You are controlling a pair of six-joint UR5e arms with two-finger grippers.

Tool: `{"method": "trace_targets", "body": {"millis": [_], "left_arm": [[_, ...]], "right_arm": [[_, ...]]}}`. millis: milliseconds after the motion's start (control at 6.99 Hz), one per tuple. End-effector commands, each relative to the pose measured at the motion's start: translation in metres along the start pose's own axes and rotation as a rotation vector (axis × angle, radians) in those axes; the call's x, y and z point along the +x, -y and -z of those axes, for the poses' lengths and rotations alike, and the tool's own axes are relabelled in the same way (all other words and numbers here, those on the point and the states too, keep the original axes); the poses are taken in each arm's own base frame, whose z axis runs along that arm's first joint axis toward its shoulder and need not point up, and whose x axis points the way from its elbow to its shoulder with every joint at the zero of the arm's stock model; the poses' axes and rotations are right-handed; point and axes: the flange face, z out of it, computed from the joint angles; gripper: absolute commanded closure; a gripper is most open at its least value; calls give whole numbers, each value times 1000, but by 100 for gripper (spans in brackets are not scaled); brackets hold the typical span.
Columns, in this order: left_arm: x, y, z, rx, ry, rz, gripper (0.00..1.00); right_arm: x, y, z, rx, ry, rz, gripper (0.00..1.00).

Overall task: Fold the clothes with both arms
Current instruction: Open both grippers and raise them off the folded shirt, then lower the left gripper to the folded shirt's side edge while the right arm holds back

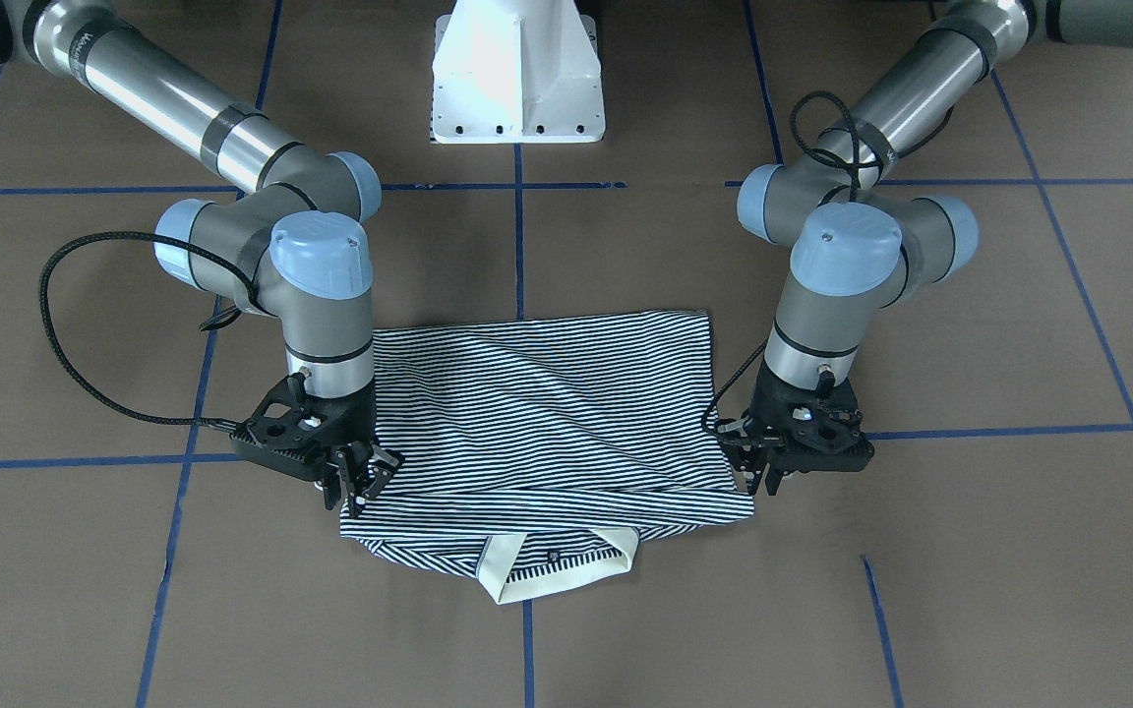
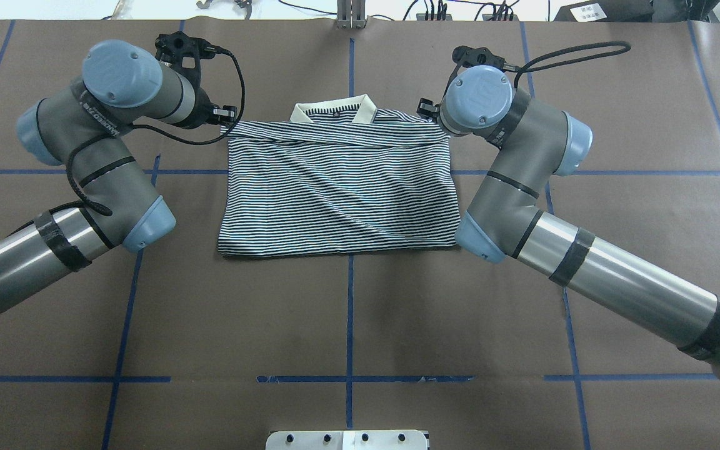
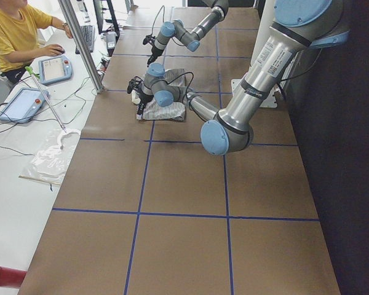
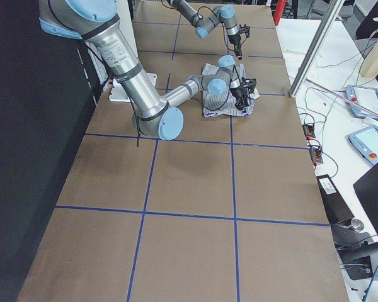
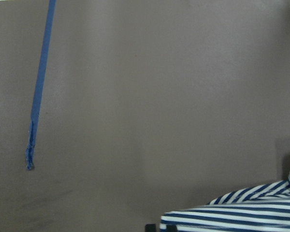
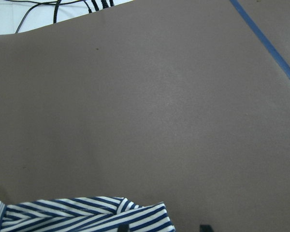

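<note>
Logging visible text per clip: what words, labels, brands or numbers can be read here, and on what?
Nothing reads with certainty.
White lettering on the left arm: too blurred to read.
White lettering on the right arm: too blurred to read.
Small dark tag at the collar of the polo shirt: too small to read.

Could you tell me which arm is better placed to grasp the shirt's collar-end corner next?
Probably the right: the right gripper sits open over a corner of the shirt, straddling its edge in the wrist view. The left gripper stands just beside the opposite edge.
</note>
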Motion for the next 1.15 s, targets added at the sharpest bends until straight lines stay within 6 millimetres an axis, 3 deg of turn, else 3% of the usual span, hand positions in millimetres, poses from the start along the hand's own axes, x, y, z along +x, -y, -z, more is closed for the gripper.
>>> {"method": "trace_targets", "body": {"millis": [0, 143, 286, 429, 573, 1002], "left_arm": [[-2, -23, 30, -7, -69, -50, 0], [9, -76, 43, -33, -136, -20, 0], [11, -125, 57, -57, -198, 27, 0], [11, -158, 57, -96, -196, 93, 13], [26, -189, 47, -127, -181, 177, 38], [29, -199, 39, -142, -170, 190, 42]], "right_arm": [[40, 29, 28, -88, 64, 121, 0], [54, 24, 40, -86, 81, 126, 0], [55, 23, 46, -87, 92, 126, 0], [55, 23, 46, -85, 92, 124, 0], [56, 23, 45, -86, 90, 118, 0], [60, 21, 48, -84, 92, 115, 0]]}}
